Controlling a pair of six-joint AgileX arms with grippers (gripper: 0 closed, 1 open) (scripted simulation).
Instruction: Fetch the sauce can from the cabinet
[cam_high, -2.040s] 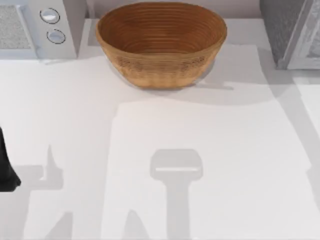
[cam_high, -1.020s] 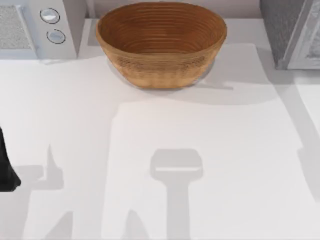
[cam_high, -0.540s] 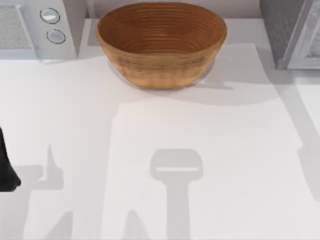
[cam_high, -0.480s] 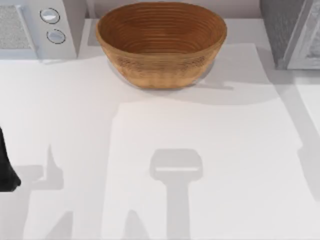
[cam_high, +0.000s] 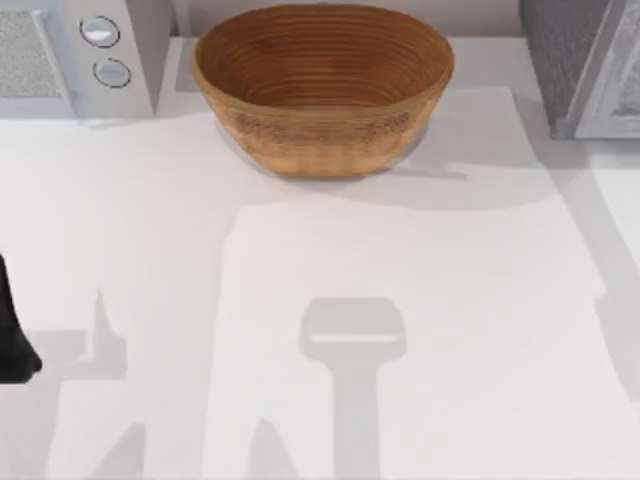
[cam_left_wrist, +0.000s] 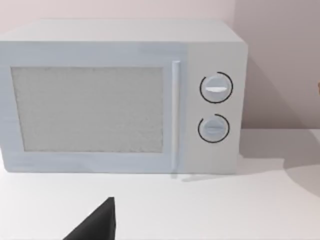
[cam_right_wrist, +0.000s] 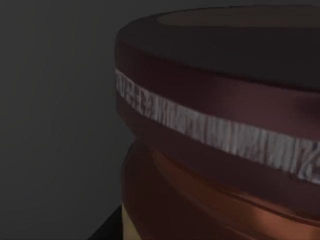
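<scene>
White counter (cam_high: 420, 300) holds a basket (cam_high: 322, 85) and microwave (cam_left_wrist: 120, 95); left arm (cam_high: 12, 330) parked at its left edge; right wrist view presses close on the can (cam_right_wrist: 220, 140) in dim surroundings, likely the cabinet, for grasping; pincer states cannot be told.

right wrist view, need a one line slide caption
Close-up of the sauce can in dim light: dark maroon top, pale textured band, coppery rim below.
</scene>
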